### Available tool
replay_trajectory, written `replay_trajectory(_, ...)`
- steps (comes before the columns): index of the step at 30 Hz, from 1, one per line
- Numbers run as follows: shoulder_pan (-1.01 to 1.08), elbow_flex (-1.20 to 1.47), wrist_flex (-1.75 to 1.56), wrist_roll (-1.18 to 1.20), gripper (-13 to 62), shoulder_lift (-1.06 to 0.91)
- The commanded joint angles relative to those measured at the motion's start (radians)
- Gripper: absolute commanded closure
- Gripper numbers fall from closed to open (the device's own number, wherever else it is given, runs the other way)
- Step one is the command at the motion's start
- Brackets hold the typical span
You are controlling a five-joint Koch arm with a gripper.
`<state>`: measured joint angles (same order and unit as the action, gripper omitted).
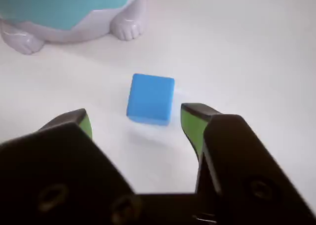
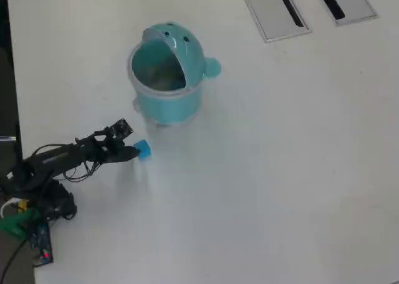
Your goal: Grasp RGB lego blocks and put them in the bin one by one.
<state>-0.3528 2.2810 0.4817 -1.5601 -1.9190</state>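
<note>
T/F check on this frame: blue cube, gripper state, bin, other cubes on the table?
1. The gripper is open. True.
2. The blue cube is clamped between the fingertips. False: it lies on the table just ahead of the open jaws, untouched.
3. The bin lies on its side. False: it stands upright, hood open, in the overhead view.
4. A red cube sits beside the blue one. False: no red cube shows on the table.
5. The bin stands beyond the cube in the wrist view. True.

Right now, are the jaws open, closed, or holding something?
Gripper: open, holding nothing; the blue block sits on the table just ahead of the jaws, untouched.
</note>
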Motion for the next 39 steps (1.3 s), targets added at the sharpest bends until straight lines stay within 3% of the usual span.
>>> replay_trajectory(1, 0.003, -0.009, -0.072, -0.009, 15.6, 0.000)
replay_trajectory(16, -0.025, 0.035, -0.138, -0.002, 15.5, 0.066)
replay_trajectory(39, -0.008, 0.015, -0.383, 0.008, 15.5, 0.337)
